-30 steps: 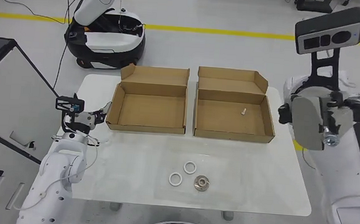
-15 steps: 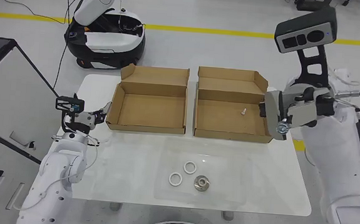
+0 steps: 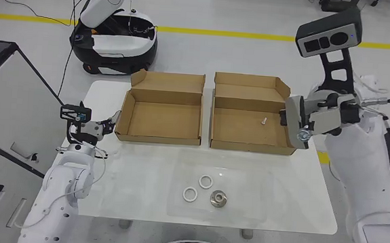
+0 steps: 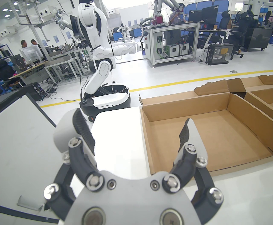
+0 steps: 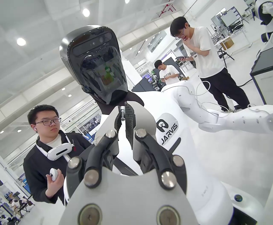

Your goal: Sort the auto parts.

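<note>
Now the right gripper point(image 3: 301, 132) has swung in from the right and hangs over the right wall of the right box point(image 3: 251, 148); all else lies as before. Its fingers pinch a small bolt point(image 5: 122, 112). The left gripper point(image 4: 132, 119) is spread wide, holding nothing, just left of the left box point(image 4: 213, 132). Two white rings point(image 3: 190, 194) and a metal hub point(image 3: 218, 199) lie at near centre; another bolt point(image 3: 264, 119) lies in the right box.
</note>
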Motion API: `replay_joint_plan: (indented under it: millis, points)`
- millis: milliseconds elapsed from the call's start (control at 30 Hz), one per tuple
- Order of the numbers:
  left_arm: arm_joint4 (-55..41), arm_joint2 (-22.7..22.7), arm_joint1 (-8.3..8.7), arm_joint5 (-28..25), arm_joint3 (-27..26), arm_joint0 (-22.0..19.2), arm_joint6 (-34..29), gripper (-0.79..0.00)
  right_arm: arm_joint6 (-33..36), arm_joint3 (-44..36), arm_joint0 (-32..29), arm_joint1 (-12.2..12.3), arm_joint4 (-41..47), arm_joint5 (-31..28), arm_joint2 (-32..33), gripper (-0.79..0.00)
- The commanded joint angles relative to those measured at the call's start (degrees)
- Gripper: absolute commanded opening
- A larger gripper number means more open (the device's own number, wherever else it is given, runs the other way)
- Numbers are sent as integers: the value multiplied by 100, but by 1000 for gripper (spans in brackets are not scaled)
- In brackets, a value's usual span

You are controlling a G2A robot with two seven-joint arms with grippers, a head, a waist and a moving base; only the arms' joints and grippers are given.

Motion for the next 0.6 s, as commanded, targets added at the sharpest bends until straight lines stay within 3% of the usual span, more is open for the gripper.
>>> replay_joint_plan:
  millis: [0, 167, 367, 567]
  points:
    - [0, 0, 0, 0, 0, 0, 0, 0, 0, 0, 0, 0, 0, 0, 0, -785]
    - [0, 0, 0, 0, 0, 0, 0, 0, -571, 9, -296, 94, -772, 536, 379, -785]
    - [0, 0, 0, 0, 0, 0, 0, 0, -534, 11, -597, 277, -1647, 1332, 1221, -785]
    - [0, 0, 0, 0, 0, 0, 0, 0, -335, 40, -580, 555, -3557, 2710, 1971, -785]
